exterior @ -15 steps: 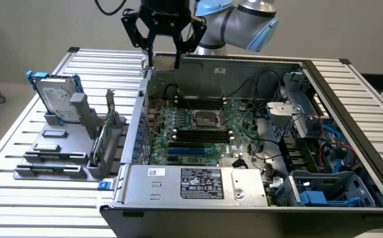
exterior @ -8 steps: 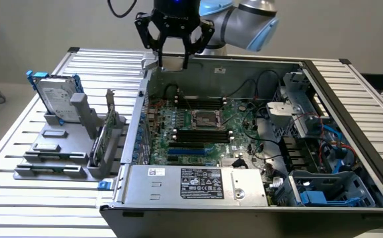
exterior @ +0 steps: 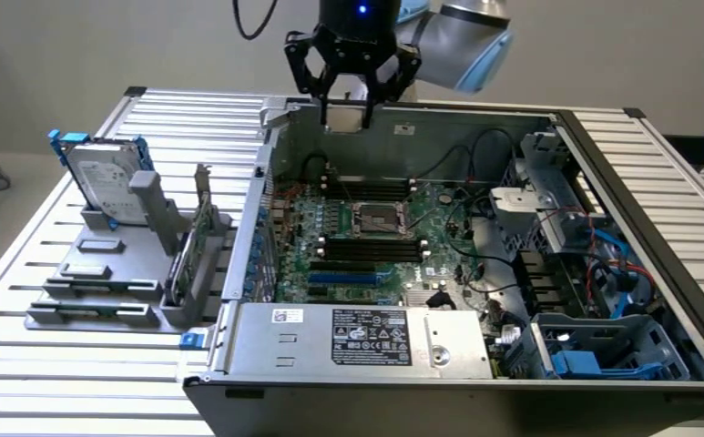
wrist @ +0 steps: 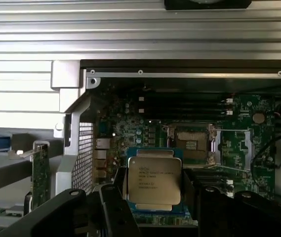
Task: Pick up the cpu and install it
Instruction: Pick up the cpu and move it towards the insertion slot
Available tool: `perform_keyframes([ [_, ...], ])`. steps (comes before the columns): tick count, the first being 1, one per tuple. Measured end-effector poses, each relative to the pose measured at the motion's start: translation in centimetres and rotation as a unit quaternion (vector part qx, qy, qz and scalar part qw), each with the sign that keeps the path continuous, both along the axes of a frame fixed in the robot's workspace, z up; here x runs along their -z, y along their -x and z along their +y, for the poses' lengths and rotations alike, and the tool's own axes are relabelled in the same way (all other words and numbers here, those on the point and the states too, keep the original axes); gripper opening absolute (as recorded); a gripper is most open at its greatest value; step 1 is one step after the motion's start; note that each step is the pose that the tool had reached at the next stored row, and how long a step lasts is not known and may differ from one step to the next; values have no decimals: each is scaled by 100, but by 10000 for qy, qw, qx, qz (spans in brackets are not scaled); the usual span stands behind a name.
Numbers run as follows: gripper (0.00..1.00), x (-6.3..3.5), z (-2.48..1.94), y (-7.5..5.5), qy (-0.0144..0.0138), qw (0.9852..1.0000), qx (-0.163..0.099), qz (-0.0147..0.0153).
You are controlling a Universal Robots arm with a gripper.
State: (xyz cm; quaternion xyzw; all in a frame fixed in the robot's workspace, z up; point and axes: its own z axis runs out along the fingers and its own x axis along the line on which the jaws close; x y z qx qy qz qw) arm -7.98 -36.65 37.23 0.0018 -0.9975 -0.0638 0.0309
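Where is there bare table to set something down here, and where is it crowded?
Bare slats: the table in front of the grey fixture, and the strip beyond the computer case at the exterior view's right. Crowded: inside the case, with cables and drive bays. The gripper holds the cpu above the case.

Upright hard drive (exterior: 104, 177), grey rack (exterior: 90, 273), open computer case (exterior: 449, 127), slatted table (exterior: 72, 373)

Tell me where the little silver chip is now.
The cpu is clamped in the gripper, above the far wall of the computer case toward the exterior view's left, not yet over the motherboard socket.
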Motion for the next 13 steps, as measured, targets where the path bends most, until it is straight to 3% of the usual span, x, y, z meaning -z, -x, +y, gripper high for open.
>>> perform_keyframes([
  [6,55,110,65,-273,0,10000,0,0],
  [13,55,237,73,-424,0,10000,0,0],
])
